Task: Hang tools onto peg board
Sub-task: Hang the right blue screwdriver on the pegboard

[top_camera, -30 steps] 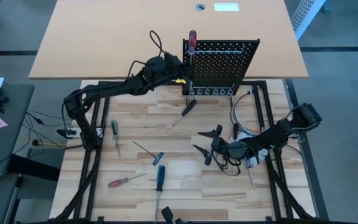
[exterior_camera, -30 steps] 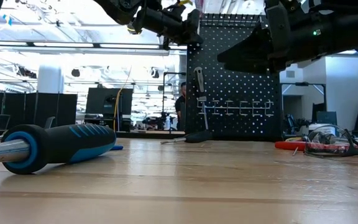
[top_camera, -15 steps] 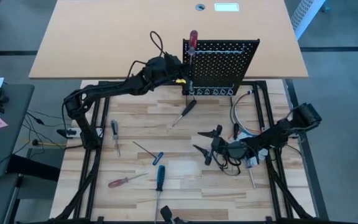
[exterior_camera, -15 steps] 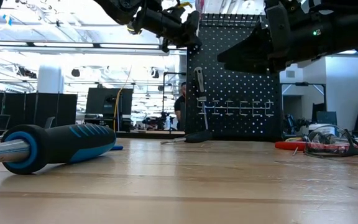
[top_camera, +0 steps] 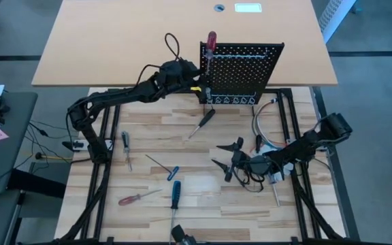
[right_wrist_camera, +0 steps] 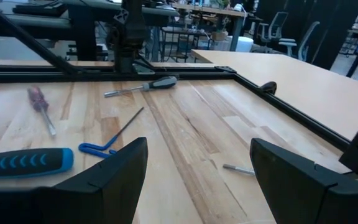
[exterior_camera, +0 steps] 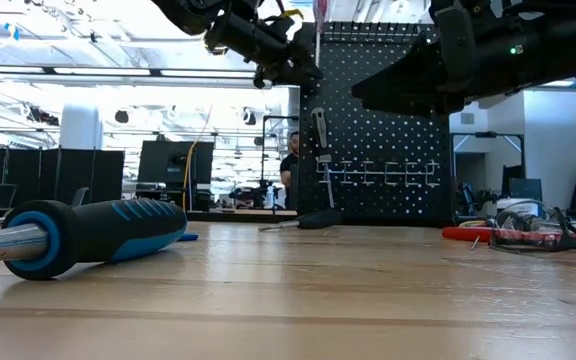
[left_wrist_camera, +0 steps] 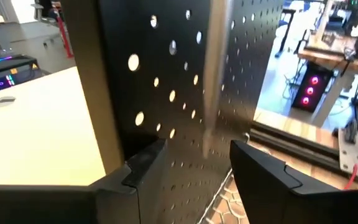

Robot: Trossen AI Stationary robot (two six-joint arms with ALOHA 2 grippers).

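The left gripper (top_camera: 197, 77) sits released at the peg board's (top_camera: 247, 61) left edge, beside the red-handled screwdriver (top_camera: 210, 42) hanging there. The right gripper (top_camera: 227, 160) hovers spread over the bench (top_camera: 203, 163), holding nothing; other tools lie scattered left.

peg board (top_camera: 242, 71) upright behind tools (top_camera: 175, 194) scattered on table (top_camera: 182, 136)

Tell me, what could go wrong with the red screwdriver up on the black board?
The red screwdriver sits at the very edge of the peg board, with the left hand open right beside it, so a bump might knock it loose. Its shaft runs between the open fingers, which could snag it when pulling away.
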